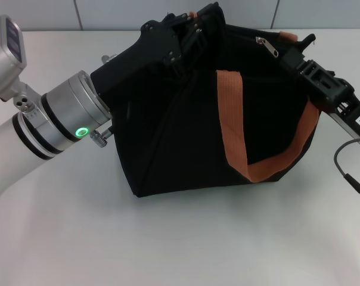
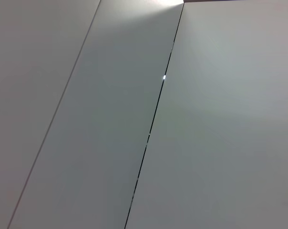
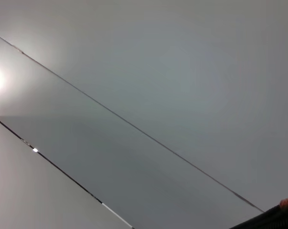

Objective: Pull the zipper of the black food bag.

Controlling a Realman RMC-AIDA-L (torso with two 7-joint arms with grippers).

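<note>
The black food bag point(image 1: 186, 137) stands in the middle of the white table, and an orange-brown strap point(image 1: 230, 113) hangs down its front. The silver zipper point(image 1: 267, 46) lies on the bag's top near the right end, its pull tab free. My left gripper point(image 1: 183, 37) is at the top left of the bag, shut on its raised upper edge. My right gripper point(image 1: 294, 55) sits at the bag's top right corner, just right of the zipper and apart from it. The right wrist view catches only a corner of the bag point(image 3: 272, 220) with a bit of orange strap.
The white table point(image 1: 180, 244) stretches in front of the bag. A grey cable point(image 1: 347, 170) with a metal plug hangs at the right edge. Both wrist views face pale wall panels with dark seams.
</note>
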